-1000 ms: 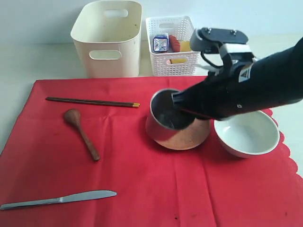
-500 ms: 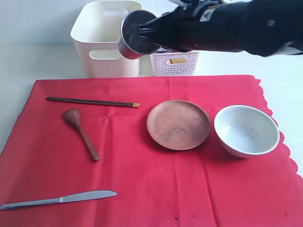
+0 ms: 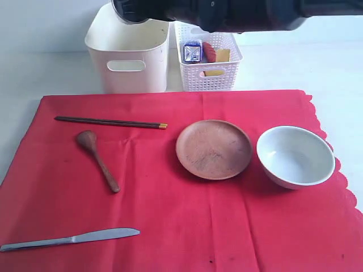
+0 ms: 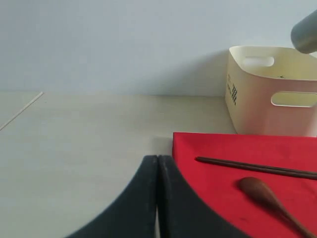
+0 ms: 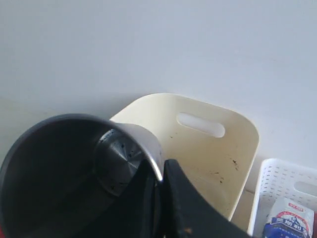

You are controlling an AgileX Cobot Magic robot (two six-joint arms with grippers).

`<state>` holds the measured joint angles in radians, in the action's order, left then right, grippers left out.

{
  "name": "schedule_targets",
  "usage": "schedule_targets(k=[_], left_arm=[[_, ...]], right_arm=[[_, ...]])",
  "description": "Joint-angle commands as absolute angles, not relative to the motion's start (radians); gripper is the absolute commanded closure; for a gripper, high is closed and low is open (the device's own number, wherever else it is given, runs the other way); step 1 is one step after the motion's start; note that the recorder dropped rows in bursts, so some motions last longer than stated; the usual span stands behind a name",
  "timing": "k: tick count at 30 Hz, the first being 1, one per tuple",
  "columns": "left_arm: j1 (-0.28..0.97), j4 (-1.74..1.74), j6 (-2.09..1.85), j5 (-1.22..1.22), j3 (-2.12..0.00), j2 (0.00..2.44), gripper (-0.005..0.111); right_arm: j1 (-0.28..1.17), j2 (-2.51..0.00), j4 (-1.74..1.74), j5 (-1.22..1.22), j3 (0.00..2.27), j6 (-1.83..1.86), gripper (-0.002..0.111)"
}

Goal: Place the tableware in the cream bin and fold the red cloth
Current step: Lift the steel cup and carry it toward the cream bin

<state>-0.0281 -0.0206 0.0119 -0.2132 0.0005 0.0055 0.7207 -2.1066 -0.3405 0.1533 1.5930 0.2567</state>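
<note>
My right end effector (image 5: 159,174) grips the steel cup (image 5: 54,168) by its rim above the cream bin (image 3: 127,79) — my left end effector (image 4: 157,171), clenched, hangs over the counter (image 4: 74,144), apart from that bin.

- A pale, off-white table (image 3: 57,73) fills the frame, bare at the upper left and right.
- A red cloth (image 3: 170,221) lies spread flat over the middle and lower frame, its scalloped edge at the right.
- A cream bin (image 3: 131,80) stands upright at upper centre-left, just behind the cloth's far edge.
- A white lattice basket (image 3: 211,80) stands just beside the bin, on its right.
</note>
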Motion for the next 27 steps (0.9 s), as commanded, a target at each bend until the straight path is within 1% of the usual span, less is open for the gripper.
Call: schedule_targets(k=[1,7,9,11,12,16,19,22,24,27], left_arm=[[-0.030,-0.019,0.009,-0.211,0.000,0.000,0.107],[-0.030,-0.019,0.009,-0.211,0.000,0.000,0.107],[-0.030,-0.019,0.009,-0.211,0.000,0.000,0.107],[-0.030,-0.019,0.009,-0.211,0.000,0.000,0.107],[-0.030,-0.019,0.009,-0.211,0.000,0.000,0.107],[-0.030,-0.019,0.009,-0.211,0.000,0.000,0.107],[-0.030,-0.019,0.009,-0.211,0.000,0.000,0.107],[-0.030,-0.019,0.009,-0.211,0.000,0.000,0.107],[-0.030,-0.019,0.009,-0.211,0.000,0.000,0.107],[-0.030,-0.019,0.009,-0.211,0.000,0.000,0.107]], right_arm=[[0.689,-2.233,-0.336,0.118,1.750,0.269,0.108],[0.686,-2.350,-0.336,0.035,1.905,0.269,0.108],[0.686,-2.378,-0.336,0.028,1.932,0.269,0.106],[0.686,-2.392,-0.336,0.028,1.939,0.269,0.100],[0.686,-2.396,-0.336,0.028,1.939,0.270,0.095],[0.686,-2.398,-0.336,0.030,1.939,0.270,0.068],[0.686,-2.398,-0.336,0.030,1.939,0.307,0.051],[0.686,-2.398,-0.339,0.030,1.939,0.318,0.038],[0.686,-2.398,-0.339,0.030,1.939,0.311,0.034],[0.686,-2.354,-0.339,0.000,1.939,0.313,0.035]])
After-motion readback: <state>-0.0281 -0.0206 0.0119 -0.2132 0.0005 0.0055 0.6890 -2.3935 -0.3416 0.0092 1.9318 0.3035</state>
